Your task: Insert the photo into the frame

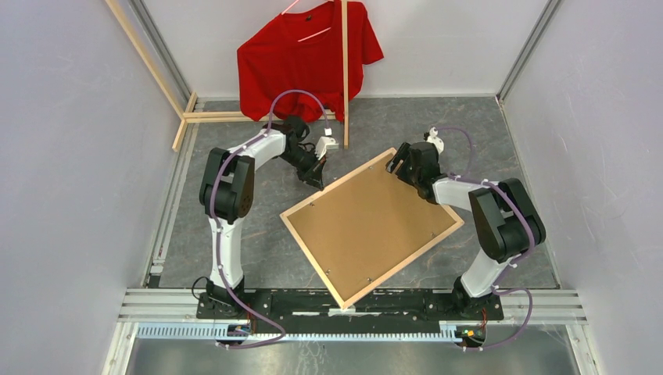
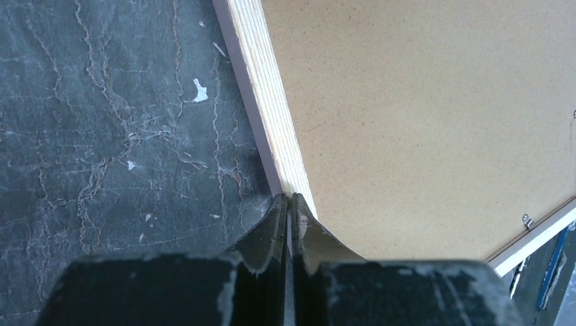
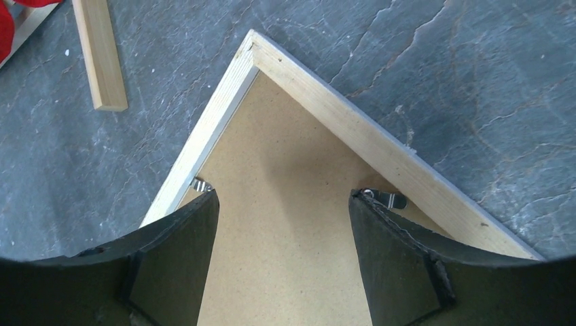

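Your left gripper (image 2: 291, 202) has its fingers pressed together with only a thin slit between them. The tips sit right against the bare wooden rail of the frame (image 2: 266, 92), on its upper-left side. Nothing shows in that slit, so it looks like a nudging or steadying contact, not a grasp.

Your right gripper (image 3: 282, 198) is spread wide and hovers over the frame's far corner. One fingertip is close to each of the two small metal clips (image 3: 384, 198) on the inner edge of the rails. It holds nothing.

The frame lies flat on the dark table (image 1: 234, 234), turned diagonally, pale wood face up. A brown backing board (image 1: 374, 225) fills its opening.

The photo does not show in any view. It may already be under the board, but you cannot confirm that from here.

If the print is inside, the main work looks done: the board appears seated level within the rails. What is left, judging by where your right hand sits, is probably turning the clips over the board to lock it. More clips show along the other rails in the overhead view, too small to tell whether they are turned in. If the print is not inside, the board has yet to come out and most of the task remains.
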You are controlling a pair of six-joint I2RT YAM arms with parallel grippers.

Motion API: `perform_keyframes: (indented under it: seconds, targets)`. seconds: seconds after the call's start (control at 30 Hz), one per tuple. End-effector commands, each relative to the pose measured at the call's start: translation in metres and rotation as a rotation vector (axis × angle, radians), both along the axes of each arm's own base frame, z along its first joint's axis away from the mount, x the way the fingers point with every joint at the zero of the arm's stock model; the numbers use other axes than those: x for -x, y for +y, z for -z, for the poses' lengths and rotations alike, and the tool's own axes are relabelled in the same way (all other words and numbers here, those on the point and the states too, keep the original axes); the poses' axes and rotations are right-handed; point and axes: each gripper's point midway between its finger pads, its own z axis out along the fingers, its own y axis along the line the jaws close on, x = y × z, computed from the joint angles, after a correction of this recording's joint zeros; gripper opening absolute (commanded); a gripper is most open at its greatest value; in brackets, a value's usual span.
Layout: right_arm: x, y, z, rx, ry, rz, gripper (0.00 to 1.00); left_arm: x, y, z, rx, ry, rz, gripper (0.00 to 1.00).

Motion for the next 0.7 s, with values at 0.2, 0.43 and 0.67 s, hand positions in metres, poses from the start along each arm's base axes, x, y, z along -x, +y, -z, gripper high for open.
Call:
perform_keyframes:
  seconds: [0.2, 0.43, 0.67]
  targets:
    - [-0.006, -0.021, 0.007, 0.118, 0.024, 0.048, 0.77, 0.021, 0.017, 0.025, -0.098, 0.039, 0.014, 0.06]
    - [-0.007, -0.027, 0.008, 0.150, 0.027, 0.065, 0.77, 0.023, 0.019, 0.026, -0.100, 0.036, 0.020, 0.05]
    - [-0.010, -0.035, 0.007, 0.190, 0.022, 0.090, 0.77, 0.024, 0.019, 0.026, -0.101, 0.037, 0.024, 0.04]
